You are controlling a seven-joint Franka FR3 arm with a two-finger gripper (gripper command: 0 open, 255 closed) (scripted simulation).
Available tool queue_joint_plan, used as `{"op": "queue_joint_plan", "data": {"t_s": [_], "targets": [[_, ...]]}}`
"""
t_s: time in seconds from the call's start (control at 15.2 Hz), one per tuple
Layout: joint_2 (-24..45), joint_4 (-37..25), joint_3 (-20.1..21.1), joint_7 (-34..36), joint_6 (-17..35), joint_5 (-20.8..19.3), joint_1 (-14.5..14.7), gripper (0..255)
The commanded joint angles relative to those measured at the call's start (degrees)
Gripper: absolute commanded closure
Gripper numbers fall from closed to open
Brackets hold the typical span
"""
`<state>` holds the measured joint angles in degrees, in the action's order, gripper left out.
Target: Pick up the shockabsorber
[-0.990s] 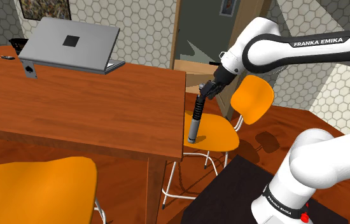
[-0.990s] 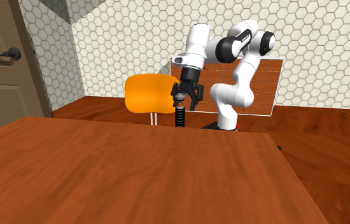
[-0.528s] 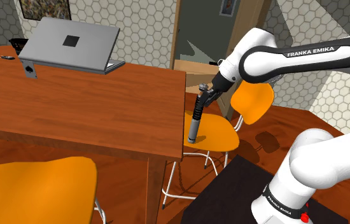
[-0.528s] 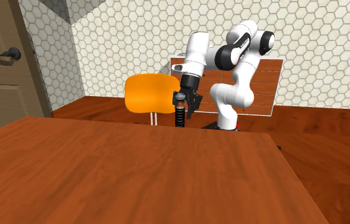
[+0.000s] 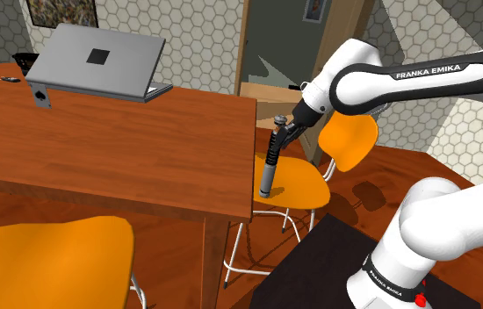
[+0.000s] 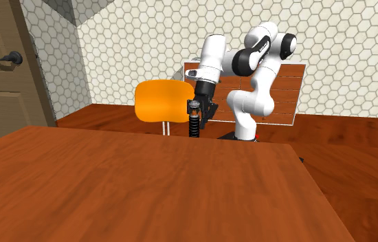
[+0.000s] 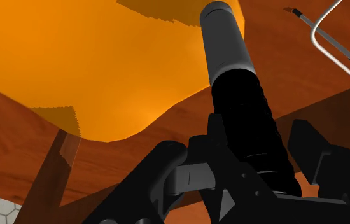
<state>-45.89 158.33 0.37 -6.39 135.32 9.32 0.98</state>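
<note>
The shockabsorber (image 5: 269, 167) stands nearly upright on the seat of an orange chair (image 5: 306, 183), at about 1 o'clock from the near corner of the wooden table (image 5: 126, 149). The gripper (image 5: 284, 132) sits at its upper end, coming in from about 1 o'clock. In the wrist view the two black fingers (image 7: 310, 149) close in on either side of the black ribbed section, so the hand reads as clenched on it, while the foot rests on the seat. It looks like a stiff, rigid part, probably fairly heavy for its slim build. The ribbed upper part should give the pads purchase, whereas the smooth grey tube below would likely be slippery. Because the hold is high, well above the middle, the long body may swing or tilt once it leaves the seat, so a straight, slow lift seems wise. By count there is one shockabsorber, one gripper, one table, one open grey laptop (image 5: 99, 57) at 10 o'clock on the table, and two orange chairs, the second chair (image 5: 46, 255) at 7 o'clock.
</note>
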Motion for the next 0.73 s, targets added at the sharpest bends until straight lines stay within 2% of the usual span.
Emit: {"op": "queue_joint_plan", "data": {"t_s": [0.0, 0.66], "targets": [[0.0, 0.1, 0.0, 0.0, -0.1, 0.0, 0.0, 255], [-1.3, -6.9, 0.0, 1.1, -8.4, -0.8, -0.5, 255]]}}
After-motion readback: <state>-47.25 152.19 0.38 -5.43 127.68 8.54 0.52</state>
